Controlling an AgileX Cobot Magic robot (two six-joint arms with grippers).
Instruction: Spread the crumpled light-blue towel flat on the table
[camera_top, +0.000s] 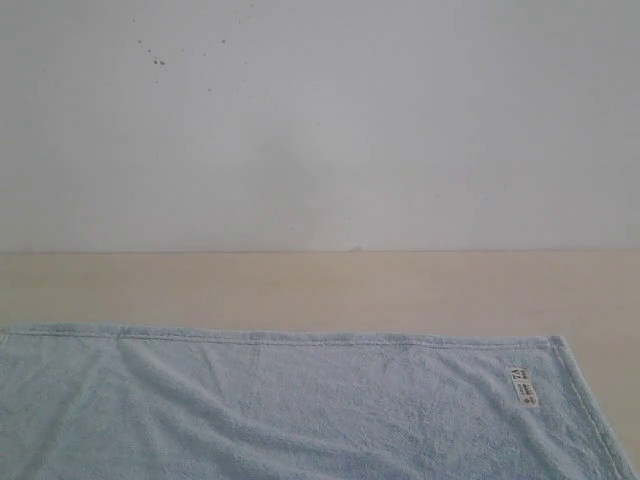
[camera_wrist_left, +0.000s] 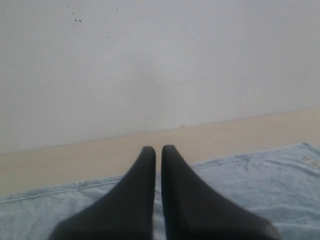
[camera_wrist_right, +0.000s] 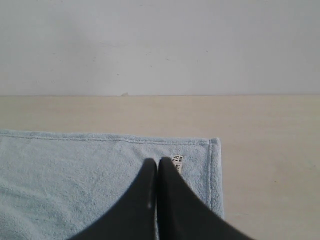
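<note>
Finding the towel (camera_top: 300, 420) spread over the near part of the table (camera_top: 320, 285), far hem (camera_top: 300, 337) straight, few soft wrinkles, label (camera_top: 524, 386) by the far right corner. Finding left gripper (camera_wrist_left: 158, 148) and right gripper (camera_wrist_right: 158, 160) over it, both clenched, holding nothing.

Exterior view: I look low and level over the table (camera_top: 320, 285) at the wall (camera_top: 320, 130); the towel (camera_top: 300, 410) overruns my near edge.
Left wrist view: I sit close behind the left gripper (camera_wrist_left: 158, 148), slightly tilted, facing that wall.
Right wrist view: likewise behind the right gripper (camera_wrist_right: 158, 161), level.
Shared: towel's far hem, all three; wall specks (camera_top: 158, 60), exterior and left; label (camera_top: 524, 387), all three.
</note>
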